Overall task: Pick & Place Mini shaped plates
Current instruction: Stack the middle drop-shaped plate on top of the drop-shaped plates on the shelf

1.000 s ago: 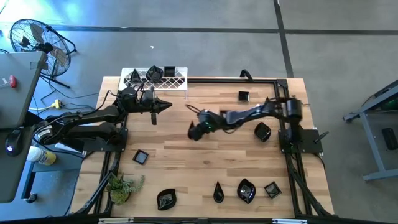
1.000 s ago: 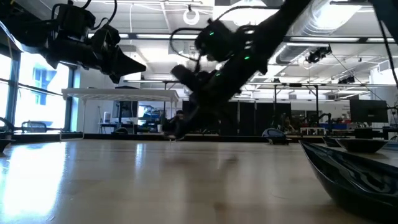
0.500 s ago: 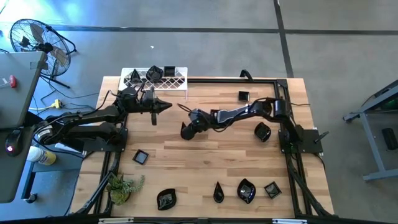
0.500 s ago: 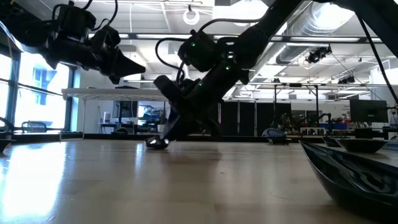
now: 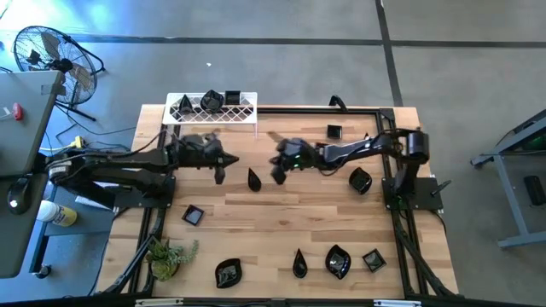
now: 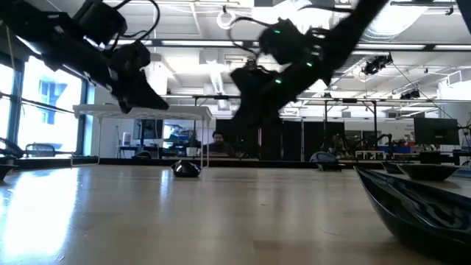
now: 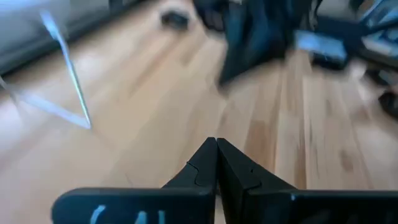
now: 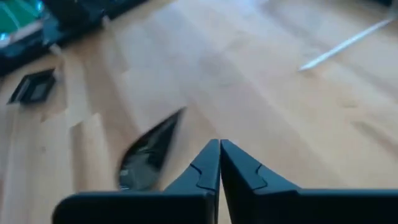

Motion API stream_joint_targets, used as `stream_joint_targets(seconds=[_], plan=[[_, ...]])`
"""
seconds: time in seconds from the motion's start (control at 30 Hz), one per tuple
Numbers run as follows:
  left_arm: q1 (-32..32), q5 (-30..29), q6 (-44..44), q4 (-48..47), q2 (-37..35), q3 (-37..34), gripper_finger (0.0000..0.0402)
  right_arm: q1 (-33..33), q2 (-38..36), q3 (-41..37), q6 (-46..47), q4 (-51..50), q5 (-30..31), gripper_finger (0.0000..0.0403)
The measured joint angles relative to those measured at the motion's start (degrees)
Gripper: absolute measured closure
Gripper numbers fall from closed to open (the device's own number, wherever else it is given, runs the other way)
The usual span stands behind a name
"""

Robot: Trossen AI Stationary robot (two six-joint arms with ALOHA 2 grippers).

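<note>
Along the worktop's near edge, 4 mini shaped plates are seen. At mid-worktop, a teardrop plate lies alone between 2 empty pincers, both pressed together: the left pincer and the right pincer. Farthest back, the white rack is found.

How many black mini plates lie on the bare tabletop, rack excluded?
8: a teardrop plate mid-table, two plates beside the right arm, a square plate beside the left arm, four plates along the plant's edge. Arms may hide more.

Closed right hand above teardrop plate.
</note>
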Motion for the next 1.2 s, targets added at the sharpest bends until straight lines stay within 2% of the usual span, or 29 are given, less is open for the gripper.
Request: stream_joint_targets(seconds=[0.13,0.3,0.47,0.6,0.7,0.87,0.93,1.2], plan=[[-6.1,-7.2,-10.8,-7.6,2.3,2.4,0.0401,-2.3,-4.2,-9.2,-1.1,7.4,1.1,0.0384],[-11.4,-10.4,-22.8,-12.6,9.4,5.8,0.0397,-4.3,-9.3,-17.6,-4.0,13.4,5.3,0.0394],[-13.1,-12.9,-32.1,-20.2,17.2,12.4,0.0356,-5.1,-13.2,-24.1,-5.8,18.1,5.6,0.0398],[-13.0,-11.4,-38.9,-23.7,23.2,17.9,0.0316,-5.1,-15.8,-28.0,-6.2,21.6,6.1,0.0394],[-13.0,-9.8,-42.1,-24.6,27.2,21.0,0.0300,-5.1,-18.0,-30.0,-7.3,23.8,6.1,0.0399],[-13.0,-6.8,-45.7,-27.6,32.7,25.0,0.0303,-5.1,-20.7,-30.9,-9.6,24.1,6.1,0.0399],[-13.0,-6.8,-47.0,-30.1,33.6,25.9,0.0306,-5.1,-21.3,-30.9,-9.9,23.9,5.7,0.0395],[-13.0,-6.6,-49.9,-28.7,35.2,26.3,0.0308,-4.9,-21.4,-30.9,-10.8,23.3,5.0,0.0401]])
